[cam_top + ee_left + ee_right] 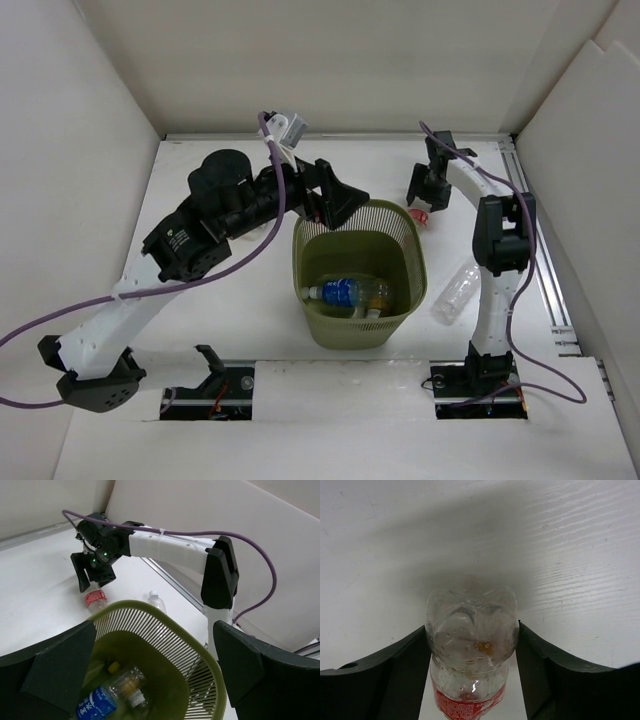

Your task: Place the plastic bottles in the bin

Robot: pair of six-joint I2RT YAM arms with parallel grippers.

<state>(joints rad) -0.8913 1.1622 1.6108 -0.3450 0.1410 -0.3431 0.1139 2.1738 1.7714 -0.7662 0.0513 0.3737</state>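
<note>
Before lifting, confirm the stage: pickup of one more bottle, with part of the load already delivered.

Bench: white, carrying everything.

Bin: olive-green mesh, upright at bench centre between the two arms. Already holding a blue-label bottle and an orange-tinted bottle beside it.

Left end effector: poised over the far-left rim of the bin, fingers spread wide, holding nothing.

Right end effector: lowered to the bench just beyond the far-right corner of the bin. Fingers set against both flanks of the red-label bottle; judged a clamp.

Next move: raise clear of the bench, carry over the mesh rim, then release above the opening. Keep clear of the left end effector hovering at that rim.

Red-label bottle: clear, lobed at the base, droplets inside, red band toward the wrist camera, apparently lying on its side. Thin-walled by the look; likely to dent under squeeze.

Unlabelled clear bottle: lying on the bench right of the bin, close to the right arm, not yet collected.
</note>
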